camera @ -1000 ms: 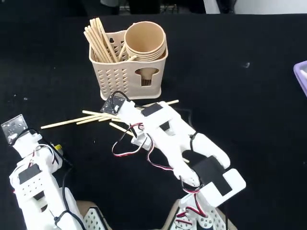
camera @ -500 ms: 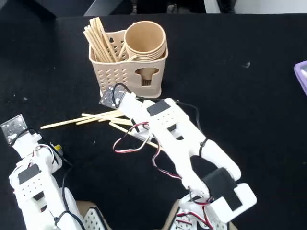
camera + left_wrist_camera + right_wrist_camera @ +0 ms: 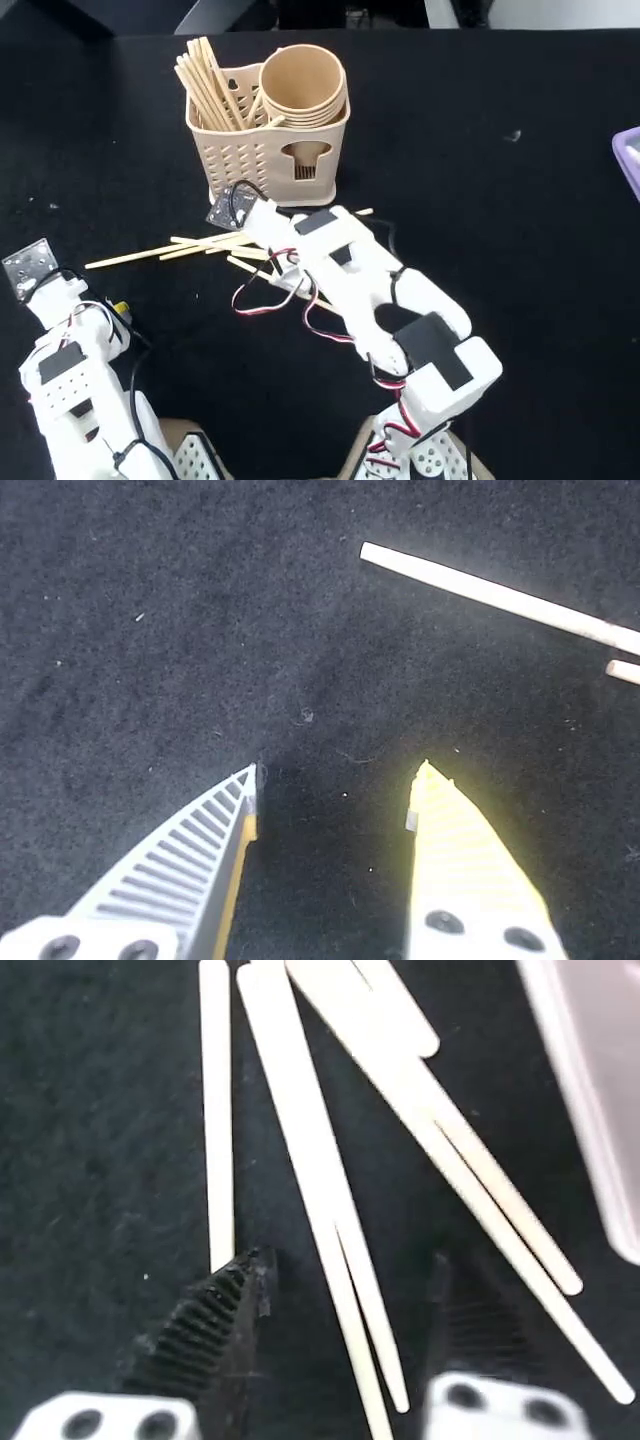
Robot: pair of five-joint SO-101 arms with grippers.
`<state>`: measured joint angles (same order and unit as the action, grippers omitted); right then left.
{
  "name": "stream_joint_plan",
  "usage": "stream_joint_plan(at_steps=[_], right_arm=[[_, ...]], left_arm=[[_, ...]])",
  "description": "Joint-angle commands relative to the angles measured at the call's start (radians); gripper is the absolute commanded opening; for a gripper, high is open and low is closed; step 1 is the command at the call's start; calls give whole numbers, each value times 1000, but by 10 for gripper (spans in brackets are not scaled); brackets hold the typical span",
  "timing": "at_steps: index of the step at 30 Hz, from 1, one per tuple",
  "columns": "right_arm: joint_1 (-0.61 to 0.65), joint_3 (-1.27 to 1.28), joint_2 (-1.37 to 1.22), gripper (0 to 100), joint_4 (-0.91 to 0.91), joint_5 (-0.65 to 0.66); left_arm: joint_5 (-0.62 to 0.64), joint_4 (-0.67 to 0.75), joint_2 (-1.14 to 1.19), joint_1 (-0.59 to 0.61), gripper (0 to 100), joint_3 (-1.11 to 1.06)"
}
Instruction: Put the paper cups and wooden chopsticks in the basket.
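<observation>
From above, my right arm covers the middle of the loose chopsticks, so I cannot tell how many lie under it. In my right wrist view they run off the edge, and the basket is a blurred, cut-off strip. In my left wrist view a long chopstick leaves the frame and a second chopstick shows just its tip. The high view's edge cuts a purple thing.

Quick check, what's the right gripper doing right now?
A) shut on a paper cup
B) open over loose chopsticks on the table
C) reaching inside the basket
B: in the right wrist view the right gripper has its jaws apart, with wooden chopsticks lying on the table between them.
</observation>
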<state>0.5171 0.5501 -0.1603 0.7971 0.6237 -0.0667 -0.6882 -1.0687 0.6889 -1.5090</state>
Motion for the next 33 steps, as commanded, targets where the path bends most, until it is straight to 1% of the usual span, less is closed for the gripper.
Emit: stream_joint_plan(at_steps=[1,2,4,9,18,20,23,26,28,30,33], right_arm=[[-12,-62,-1,3,-23,2],[-12,-62,7,31,-21,0],[-14,-64,38,8,3,5],[-11,-62,177,10,87,0],[-9,-48,269,10,101,-8],[14,-70,340,10,140,-66],[100,-156,492,10,284,-180],[161,-285,641,10,364,-233],[164,-361,702,10,345,-241],[161,-410,714,10,279,-259],[147,-426,694,11,97,-307]], left_arm=[[3,15,-9,-8,249,33],[3,15,-9,-8,249,33],[3,15,-9,-8,249,33],[3,15,-11,-8,249,33],[3,15,-11,-10,249,33],[3,15,-11,-10,249,33],[3,15,-11,-10,249,33],[3,15,-11,-10,249,33],[3,15,-11,-10,249,33],[3,15,-11,-10,249,33],[3,15,-11,-10,249,33]])
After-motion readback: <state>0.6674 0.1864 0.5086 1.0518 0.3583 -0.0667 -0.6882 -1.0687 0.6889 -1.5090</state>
